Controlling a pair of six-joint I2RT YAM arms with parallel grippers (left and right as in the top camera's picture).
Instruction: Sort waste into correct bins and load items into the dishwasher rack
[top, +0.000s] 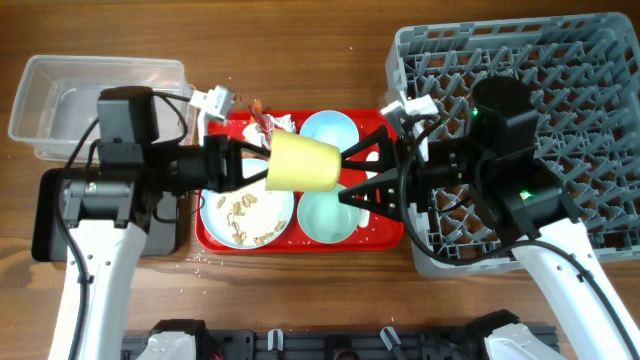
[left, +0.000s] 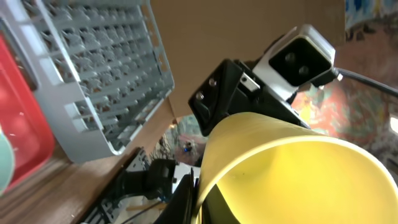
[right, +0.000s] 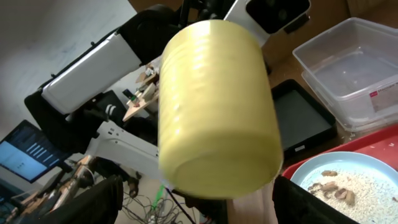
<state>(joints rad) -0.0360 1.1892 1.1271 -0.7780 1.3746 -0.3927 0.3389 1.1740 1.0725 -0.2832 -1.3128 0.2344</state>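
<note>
Yellow cup (right: 214, 106) midair over red tray (top: 310, 243): my left jaws grip it, right jaws open around it; early release would drop it.

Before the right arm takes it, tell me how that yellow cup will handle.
The yellow cup looks like smooth plastic, so it is probably light and somewhat slippery. The left gripper holds it on its side above the red tray; set down that way, its round wall would likely roll. It seems stiff, showing no dents.
</note>
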